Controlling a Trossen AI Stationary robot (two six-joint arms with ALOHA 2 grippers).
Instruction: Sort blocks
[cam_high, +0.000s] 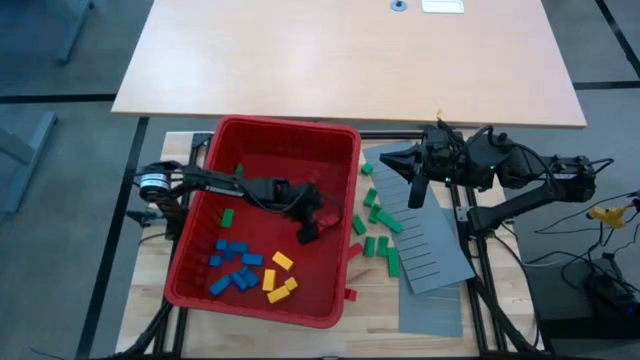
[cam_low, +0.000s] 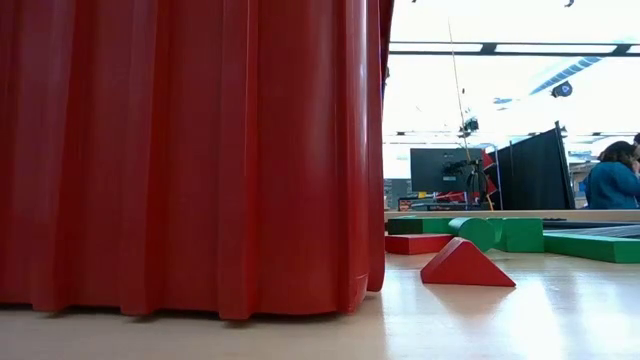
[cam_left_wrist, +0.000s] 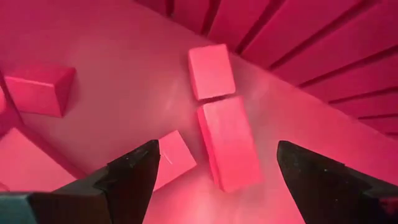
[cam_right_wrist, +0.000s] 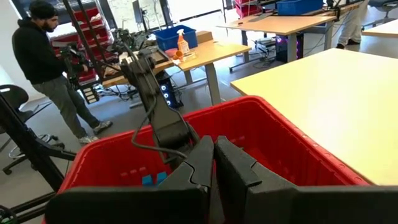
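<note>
Left gripper (cam_high: 308, 232) is down inside the red bin (cam_high: 290, 131), toward its 3 o'clock wall, fingers (cam_left_wrist: 134, 171) spread wide and holding nothing. In the left wrist view a long red block (cam_left_wrist: 229, 144) lies flat on the bin floor in the gap between them, untouched, with a shorter red block (cam_left_wrist: 211, 70) end to end just beyond it and a small one (cam_left_wrist: 174, 158) close by the one finger. Blue blocks (cam_high: 235, 268) and yellow blocks (cam_high: 279, 278) cluster at the bin's 6 to 7 o'clock; one green block (cam_high: 227, 216) sits at 9 o'clock. More green blocks (cam_high: 378, 228) are scattered on the counter (cam_high: 148, 265) just outside the bin's 3 o'clock side, beside grey slotted panels (cam_high: 432, 250). Right gripper (cam_right_wrist: 214, 163) hovers over those panels, fingers pressed together, empty. Low view is mostly blocked by the bin wall; a red wedge (cam_low: 466, 266) and green pieces (cam_low: 522, 235) show past it. Red blocks in the high view are hard to pick out against the bin. A large pale table (cam_high: 350, 55) sits at 12 o'clock; a person in dark clothes (cam_right_wrist: 46, 59) stands in the room behind.
</note>
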